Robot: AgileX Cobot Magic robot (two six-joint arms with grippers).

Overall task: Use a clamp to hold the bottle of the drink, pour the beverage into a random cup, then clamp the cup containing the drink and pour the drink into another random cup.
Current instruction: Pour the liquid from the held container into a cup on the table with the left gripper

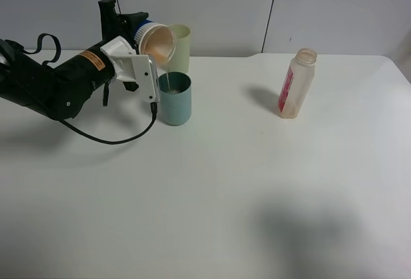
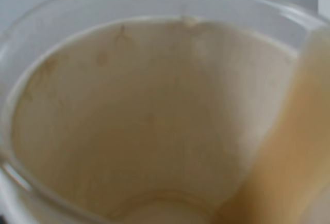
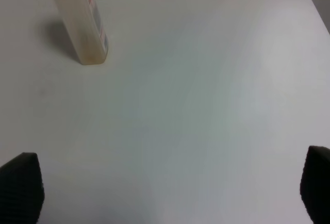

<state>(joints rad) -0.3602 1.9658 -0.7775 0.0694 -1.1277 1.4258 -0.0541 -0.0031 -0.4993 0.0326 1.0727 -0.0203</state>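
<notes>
My left gripper [image 1: 139, 38] is shut on the cup containing the drink [image 1: 154, 40], a blue-and-white cup tipped over on its side. A thin stream runs from its rim into the teal tumbler [image 1: 174, 99] standing just below. The left wrist view is filled by the cup's tan inside [image 2: 144, 131], with drink running along its wall [image 2: 289, 157]. The bottle [image 1: 297, 83] stands upright on the table at the right, apart from both arms. The right wrist view shows the bottle [image 3: 82, 22] well beyond my right gripper [image 3: 167, 188], which is open with only bare table between its fingertips [image 3: 20, 185].
A pale yellow-green tumbler [image 1: 180, 47] stands right behind the teal tumbler, close to the tilted cup. The left arm's black cable [image 1: 109, 139] loops onto the white table [image 1: 212, 189]. The table's back edge meets the wall behind the cups.
</notes>
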